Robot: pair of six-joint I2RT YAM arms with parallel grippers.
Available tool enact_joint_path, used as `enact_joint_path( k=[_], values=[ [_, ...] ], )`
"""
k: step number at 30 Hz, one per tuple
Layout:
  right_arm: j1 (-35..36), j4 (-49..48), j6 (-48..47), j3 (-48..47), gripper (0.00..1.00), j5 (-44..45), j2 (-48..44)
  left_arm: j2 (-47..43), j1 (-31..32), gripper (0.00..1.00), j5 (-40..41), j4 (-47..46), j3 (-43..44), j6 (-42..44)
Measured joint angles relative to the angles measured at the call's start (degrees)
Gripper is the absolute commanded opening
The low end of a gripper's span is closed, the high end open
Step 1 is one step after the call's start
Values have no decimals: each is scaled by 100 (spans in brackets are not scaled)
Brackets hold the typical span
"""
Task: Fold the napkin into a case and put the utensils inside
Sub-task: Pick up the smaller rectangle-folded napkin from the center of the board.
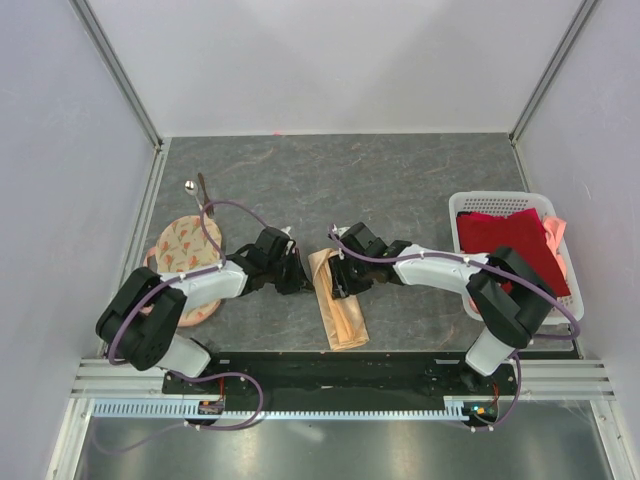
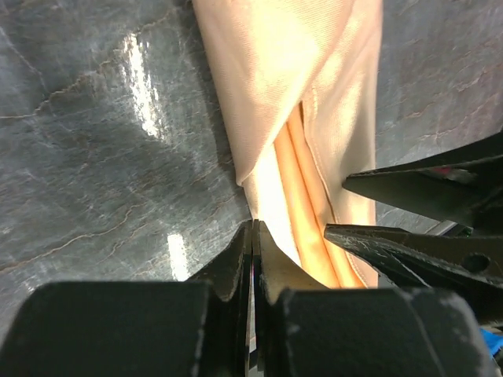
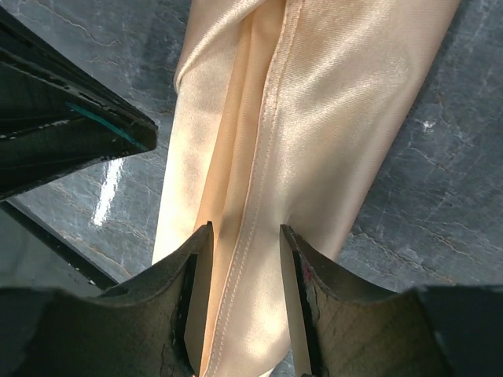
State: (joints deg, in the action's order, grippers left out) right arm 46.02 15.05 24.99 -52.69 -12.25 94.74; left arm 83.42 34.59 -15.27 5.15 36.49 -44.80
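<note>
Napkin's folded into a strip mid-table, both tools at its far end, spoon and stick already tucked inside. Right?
No. The top view shows the spoon and stick lying on the table far left, beyond the round cream cloth. The napkin, left tool and right tool are as you say.

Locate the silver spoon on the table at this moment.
In the top view the spoon lies at the far left of the table, beside the thin dark stick and just beyond the round printed cloth.
</note>
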Motion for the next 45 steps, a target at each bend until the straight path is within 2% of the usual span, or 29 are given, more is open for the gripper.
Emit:
enact_joint_path(
  k=[9,14,22,28,35,39,45],
  values=[
    [293,212,9,-214,47,481,166,389,153,2,-184,-625,-251,-214],
    [446,308,33,-363,53,686,262,472,223,2,-212,-901,-289,-323],
    [627,461,68,-461,56,999,275,468,256,2,-212,-1038,-352,-363],
    [754,688,72,-581,58,1250,308,323,284,2,-87,-822,-354,-361],
    [925,881,116,-684,54,1600,352,-372,291,2,393,98,-140,-216],
    [942,1005,118,-745,49,1703,352,-208,275,2,374,212,411,-116],
    [1001,1082,125,-835,50,1775,352,229,271,2,160,96,509,-118]
  ],
)
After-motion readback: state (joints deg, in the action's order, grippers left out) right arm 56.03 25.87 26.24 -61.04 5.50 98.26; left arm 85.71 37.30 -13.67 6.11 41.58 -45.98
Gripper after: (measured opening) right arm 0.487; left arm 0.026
